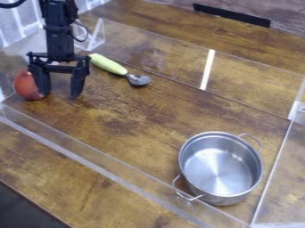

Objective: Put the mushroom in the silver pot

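Note:
The mushroom (24, 85), a small dark-red rounded toy, lies on the wooden table at the far left. My gripper (59, 90) hangs from the black arm just right of it, pointing steeply down with its jaws open and low over the table. Its left finger (39, 82) stands right against the mushroom, which sits beside the jaws rather than between them; I cannot tell whether they touch. The silver pot (220, 166), round and shiny with two loop handles, stands empty at the lower right, far from the gripper.
A yellow-handled spoon (118, 69) lies just right of the gripper, bowl toward the table's middle. Clear acrylic walls (102, 169) border the work area along the front and right sides. A dark slot (233, 12) lies at the back.

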`<state>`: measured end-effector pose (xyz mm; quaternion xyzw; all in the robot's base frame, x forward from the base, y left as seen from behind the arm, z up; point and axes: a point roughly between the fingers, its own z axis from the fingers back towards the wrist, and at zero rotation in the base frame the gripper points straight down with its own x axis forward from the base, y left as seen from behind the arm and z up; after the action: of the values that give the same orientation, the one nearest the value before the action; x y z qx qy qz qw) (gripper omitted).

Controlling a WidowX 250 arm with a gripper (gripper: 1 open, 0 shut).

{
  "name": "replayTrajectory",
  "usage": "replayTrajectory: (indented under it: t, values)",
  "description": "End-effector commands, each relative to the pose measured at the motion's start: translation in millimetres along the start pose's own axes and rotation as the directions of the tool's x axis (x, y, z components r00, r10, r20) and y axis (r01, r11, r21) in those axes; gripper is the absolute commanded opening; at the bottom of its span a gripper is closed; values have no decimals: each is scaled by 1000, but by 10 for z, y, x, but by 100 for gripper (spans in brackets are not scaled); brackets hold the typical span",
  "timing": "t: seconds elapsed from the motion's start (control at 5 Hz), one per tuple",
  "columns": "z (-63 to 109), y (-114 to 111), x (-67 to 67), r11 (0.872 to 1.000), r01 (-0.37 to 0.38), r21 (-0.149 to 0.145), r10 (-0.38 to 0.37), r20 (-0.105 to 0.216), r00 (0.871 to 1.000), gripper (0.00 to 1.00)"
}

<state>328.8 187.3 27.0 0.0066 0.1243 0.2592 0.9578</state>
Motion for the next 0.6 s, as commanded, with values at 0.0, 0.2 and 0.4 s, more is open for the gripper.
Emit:
replayTrajectory:
  t: [0.0,0.2,0.4]
  values:
    - [159,388,28,995,-94,-22,95,53,994,100]
    - [162,394,11,994,-110,-27,111,50,993,100]
    - [170,395,11,993,-111,-28,112,51,992,0]
